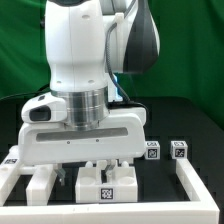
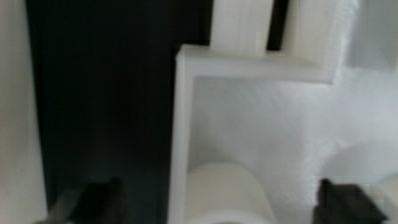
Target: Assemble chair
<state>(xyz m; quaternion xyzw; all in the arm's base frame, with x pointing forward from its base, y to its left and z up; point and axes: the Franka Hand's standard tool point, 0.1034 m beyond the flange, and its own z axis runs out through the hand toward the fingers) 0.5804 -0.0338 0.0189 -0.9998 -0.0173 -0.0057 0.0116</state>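
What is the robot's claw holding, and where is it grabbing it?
Nothing, it seems: the claw is open over a white chair piece, not pinching it.

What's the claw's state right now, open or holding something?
Claw: open wide, not clamped on the white matte blocky chair piece beneath it.

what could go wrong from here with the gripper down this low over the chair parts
1. The open gripper straddles the white matte notched chair piece off-centre. One dark fingertip stands clear of it over the black table, so closing may shove or twist the piece rather than clamp it squarely.
2. The plain white matte block lies close beside the gripper; a sideways move this low might knock it.
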